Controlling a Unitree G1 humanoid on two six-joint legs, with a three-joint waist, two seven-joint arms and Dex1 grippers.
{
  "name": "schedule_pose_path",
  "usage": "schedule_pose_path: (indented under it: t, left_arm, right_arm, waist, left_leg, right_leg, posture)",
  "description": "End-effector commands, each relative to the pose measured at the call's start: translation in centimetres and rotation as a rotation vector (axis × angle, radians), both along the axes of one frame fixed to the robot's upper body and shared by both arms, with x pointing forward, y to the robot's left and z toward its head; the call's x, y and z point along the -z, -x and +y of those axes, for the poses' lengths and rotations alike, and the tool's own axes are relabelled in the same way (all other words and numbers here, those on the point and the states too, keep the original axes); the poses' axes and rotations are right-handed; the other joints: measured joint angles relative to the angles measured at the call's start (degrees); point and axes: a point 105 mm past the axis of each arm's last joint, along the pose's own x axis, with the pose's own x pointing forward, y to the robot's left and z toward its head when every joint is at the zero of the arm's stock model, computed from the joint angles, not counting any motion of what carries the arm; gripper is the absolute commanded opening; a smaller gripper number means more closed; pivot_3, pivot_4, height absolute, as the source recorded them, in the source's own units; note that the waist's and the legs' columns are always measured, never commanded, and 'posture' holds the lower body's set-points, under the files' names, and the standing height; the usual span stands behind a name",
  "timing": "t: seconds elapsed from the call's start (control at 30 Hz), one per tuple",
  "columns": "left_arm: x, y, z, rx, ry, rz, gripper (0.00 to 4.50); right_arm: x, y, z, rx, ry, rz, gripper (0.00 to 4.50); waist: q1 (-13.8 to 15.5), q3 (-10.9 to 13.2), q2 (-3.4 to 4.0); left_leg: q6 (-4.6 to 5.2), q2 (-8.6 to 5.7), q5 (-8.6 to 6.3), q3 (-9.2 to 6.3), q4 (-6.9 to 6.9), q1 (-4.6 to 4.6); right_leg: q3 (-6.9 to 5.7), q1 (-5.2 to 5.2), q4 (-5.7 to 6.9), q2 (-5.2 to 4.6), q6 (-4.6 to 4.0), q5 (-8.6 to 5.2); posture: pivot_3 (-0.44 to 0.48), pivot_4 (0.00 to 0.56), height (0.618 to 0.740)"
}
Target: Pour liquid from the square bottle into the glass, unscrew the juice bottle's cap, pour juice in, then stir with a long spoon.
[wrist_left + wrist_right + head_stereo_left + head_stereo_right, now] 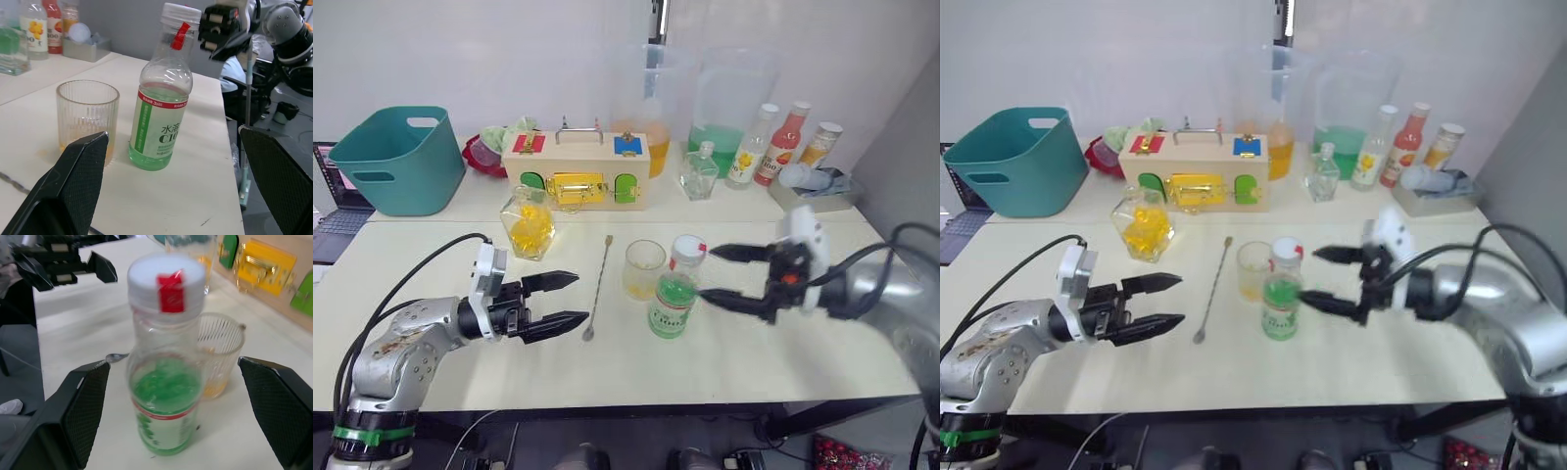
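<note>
Right gripper (724,273) – fingers spread, empty – hovers just right of the juice bottle (673,300); left gripper (566,300) spread, empty, level.

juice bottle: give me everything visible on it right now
The slim clear plastic juice bottle stands upright on the pale table, beside the ribbed clear glass; whether they touch is unclear. Its round white screw cap is on, with a red tab down one side. A green-and-white label with a red top band wraps the lower body; pale green drink fills roughly the lower half. The open right gripper is just right of it, without touching.
</note>
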Motion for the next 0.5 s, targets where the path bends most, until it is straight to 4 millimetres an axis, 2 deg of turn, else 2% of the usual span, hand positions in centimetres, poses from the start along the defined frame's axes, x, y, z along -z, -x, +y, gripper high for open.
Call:
schedule_pose_path:
  t: [0.03,0.3,0.5]
  left_arm:
    - [-1.3,0.8,-0.1,-0.016,0.015,-0.061,4.5]
    - [-1.6,1.8,0.4,-0.081,0.009,-0.074,4.5]
    - [-1.7,2.1,0.5,-0.095,0.008,-0.074,4.5]
  right_arm:
    - [0.1,-0.1,0.4,-0.174,0.03,-0.036,4.44]
    - [0.8,-3.2,1.4,-0.336,0.027,-0.033,4.44]
    - [1.0,-3.5,1.9,-0.384,0.018,-0.016,4.44]
  waist:
    - [-0.02,-0.01,-0.01]
    - [0.13,0.0,0.0]
    - [0.13,0.0,0.01]
  left_leg:
    - [-0.01,0.01,0.0,-0.02,-0.01,0.0]
    - [-0.01,-0.01,0.0,0.02,-0.01,-0.01]
    - [-0.21,-0.03,-0.11,0.02,-0.01,-0.01]
  right_leg:
    - [0.0,0.0,0.01,0.0,-0.01,0.0]
    - [-0.03,0.01,0.02,-0.07,0.0,0.05]
    - [-0.04,0.03,0.01,-0.11,0.01,0.06]
  posture:
    - [0.0,0.15,0.733]
    - [0.0,0.15,0.733]
    - [0.0,0.15,0.733]
